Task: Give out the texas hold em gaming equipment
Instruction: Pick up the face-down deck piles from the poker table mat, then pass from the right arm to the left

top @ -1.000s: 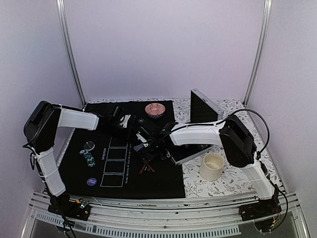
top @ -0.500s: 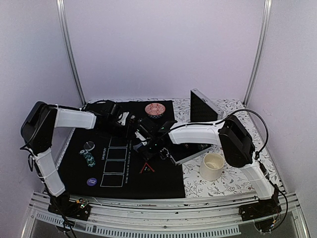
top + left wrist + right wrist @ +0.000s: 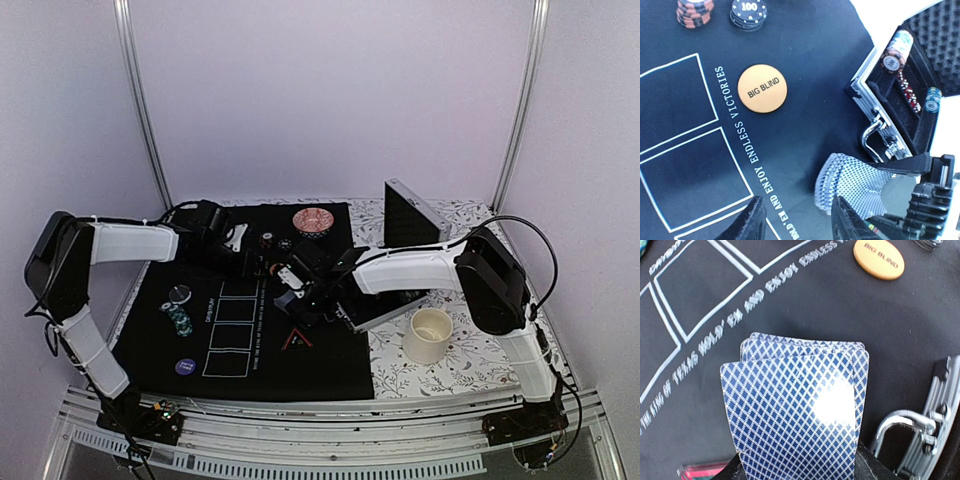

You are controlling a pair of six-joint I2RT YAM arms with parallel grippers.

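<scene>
The right gripper (image 3: 799,469) is clamped on a fanned deck of blue-backed playing cards (image 3: 795,405). The fan covers most of its fingers, and a glare spot blots part of the top card. Beside its left finger the red triangle marker (image 3: 296,340) shows in the wrist view only as a sliver cut off by the frame. Ahead of the gripper lies the orange BIG BLIND disc (image 3: 878,259); to its right is the latched edge of the aluminium case (image 3: 938,405).

The left gripper (image 3: 797,202) stands partly open over the black mat (image 3: 805,60), holding nothing, with the deck just to its right. Beyond it, a red chip stack (image 3: 695,10) and a black chip stack (image 3: 748,11) are clipped by the frame's top edge. From above, the deck is hard to make out between the two wrists.
</scene>
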